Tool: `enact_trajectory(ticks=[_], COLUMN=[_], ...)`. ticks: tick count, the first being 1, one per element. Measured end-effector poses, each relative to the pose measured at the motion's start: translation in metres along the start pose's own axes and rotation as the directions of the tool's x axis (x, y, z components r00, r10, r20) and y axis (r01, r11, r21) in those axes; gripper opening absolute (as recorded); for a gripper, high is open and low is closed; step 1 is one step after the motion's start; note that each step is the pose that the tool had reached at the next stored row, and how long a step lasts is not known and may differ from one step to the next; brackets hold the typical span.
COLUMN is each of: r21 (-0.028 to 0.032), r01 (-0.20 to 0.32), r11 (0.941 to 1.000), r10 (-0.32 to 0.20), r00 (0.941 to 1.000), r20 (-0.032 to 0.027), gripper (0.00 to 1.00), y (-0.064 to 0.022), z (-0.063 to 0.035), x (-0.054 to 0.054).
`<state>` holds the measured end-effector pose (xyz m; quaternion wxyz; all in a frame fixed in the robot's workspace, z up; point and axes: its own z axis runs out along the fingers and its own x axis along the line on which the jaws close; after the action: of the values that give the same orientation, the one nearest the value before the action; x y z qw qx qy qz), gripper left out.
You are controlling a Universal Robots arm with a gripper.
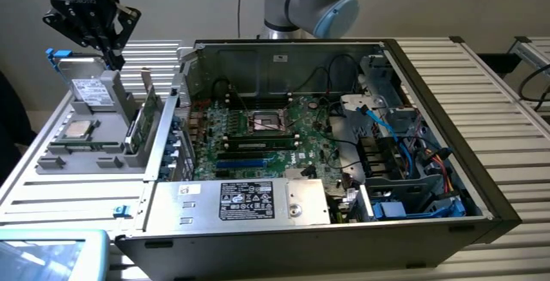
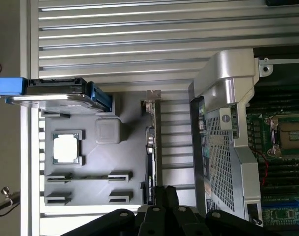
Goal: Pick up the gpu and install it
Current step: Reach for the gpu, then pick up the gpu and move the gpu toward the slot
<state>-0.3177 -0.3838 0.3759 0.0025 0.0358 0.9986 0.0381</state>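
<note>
The gpu (image 1: 140, 123) stands on its edge in a slot along the side of a grey holder (image 1: 94, 158), beside the open computer case (image 1: 447, 120). Its silver bracket end points up and away. In the wrist view the gpu (image 2: 150, 152) shows edge-on as a thin dark strip. My gripper (image 1: 113, 54) hangs well above the holder at the exterior view's upper left, over the hard drive and apart from the card. Its fingertips (image 2: 160, 192) meet, shut on nothing, just above the card's near end in the wrist view.
The holder also carries a hard drive (image 1: 90, 89) with blue tabs and a processor chip (image 1: 82, 128). Inside the case lie the green motherboard (image 1: 257, 140) with memory sticks, a silver power supply (image 1: 249, 200) and drive cages with cables (image 1: 404, 158). A slatted metal table (image 1: 507, 120) surrounds everything.
</note>
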Motion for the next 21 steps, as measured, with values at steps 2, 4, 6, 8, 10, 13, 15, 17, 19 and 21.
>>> enact_trajectory(ticks=[2,4,6,8,10,13,15,17,19,21], r21=[-0.0001,-0.0001,-0.0001,-0.0001,-0.0001,-0.0001,-0.0001,-0.0001,-0.0001,-0.0001], r01=[0.000,0.000,0.000,0.000,0.000,0.000,0.000,0.000,0.000,0.000], r11=[1.0000,1.0000,1.0000,1.0000,1.0000,1.0000,1.0000,1.0000,1.0000,1.0000], r10=[0.000,0.000,0.000,0.000,0.000,0.000,0.000,0.000,0.000,0.000], r00=[1.0000,1.0000,1.0000,1.0000,1.0000,1.0000,1.0000,1.0000,1.0000,1.0000], r20=[-0.0001,0.0000,-0.0001,-0.0001,-0.0001,0.0000,-0.0001,-0.0001,-0.0001,-0.0001], gripper=[0.12,0.12,0.12,0.12,0.12,0.12,0.12,0.20,0.26,0.37], y=[0.0000,0.0000,0.0000,0.0000,0.0000,0.0000,0.0000,0.0000,0.0000,0.0000], z=[0.0000,0.0000,0.0000,0.0000,0.0000,0.0000,0.0000,0.0000,0.0000,0.0000], x=[0.0000,0.0000,0.0000,0.0000,0.0000,0.0000,0.0000,0.0000,0.0000,0.0000])
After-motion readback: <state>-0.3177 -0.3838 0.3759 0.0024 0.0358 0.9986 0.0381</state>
